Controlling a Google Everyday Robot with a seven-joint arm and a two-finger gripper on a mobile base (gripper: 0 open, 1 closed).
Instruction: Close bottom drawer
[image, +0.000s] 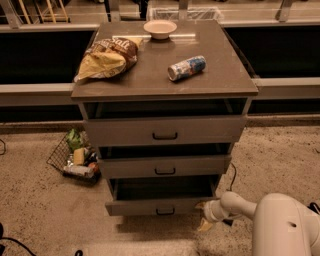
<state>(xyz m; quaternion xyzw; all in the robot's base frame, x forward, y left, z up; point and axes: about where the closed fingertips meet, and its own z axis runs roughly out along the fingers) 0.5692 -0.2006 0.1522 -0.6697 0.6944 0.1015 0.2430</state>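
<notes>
Bottom drawer is the lowest of three in the cabinet and stands pulled out toward the near side, tray open, further out than the middle drawer and top drawer. Gripper sits low at the near right, just beside the right end of the bottom drawer's front, released with fingers spread and nothing held. On the cabinet top: chip bag, bowl, can lying on its side; a wire basket is on the floor to the left.
</notes>
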